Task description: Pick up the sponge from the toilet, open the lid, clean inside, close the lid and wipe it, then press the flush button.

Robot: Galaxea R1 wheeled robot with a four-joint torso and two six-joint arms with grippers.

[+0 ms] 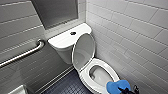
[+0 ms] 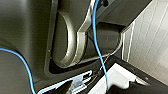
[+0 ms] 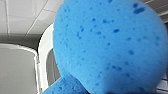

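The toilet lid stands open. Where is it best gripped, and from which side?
Probably the free top rim of the lid, approached from the front above the bowl: it stands upright before the tank, hinge low, so that thin edge is exposed.

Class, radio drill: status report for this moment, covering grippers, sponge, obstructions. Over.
Right gripper clamped on sponge, at toilet front rim. Lid up, upright. Nothing seen blocking the opening.
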